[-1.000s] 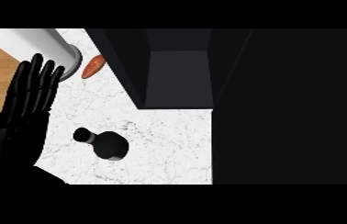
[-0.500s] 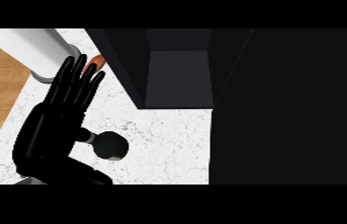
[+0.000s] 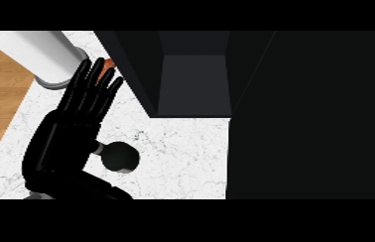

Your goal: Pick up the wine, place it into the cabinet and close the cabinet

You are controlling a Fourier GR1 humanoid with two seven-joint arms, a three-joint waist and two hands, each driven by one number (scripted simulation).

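One wine bottle on the marble countertop, near its front-left corner, seen almost straight from above: round dark body, short neck poking out toward the left, a sliver of pale base at its lower side. Looks upright, not held. Left hand sits just beside it on the left, fingers straight and spread, pointing toward the back edge; palm side faces the bottle, neck looks touching or nearly touching the palm, can't tell which. Hand released, grasping nothing. Right hand not visible.

Step in hand, my read: approach for the grasp. To do it well, bring the palm against the bottle's body, not the thin neck, then curl fingers and thumb round it before lifting; a sideways nudge with straight fingers could tip it.

Dark open cabinet stands along the back edge, right of the hand, interior empty-looking. White cylinder at the back-left corner, a small orange-brown object behind the fingertips, mostly hidden.
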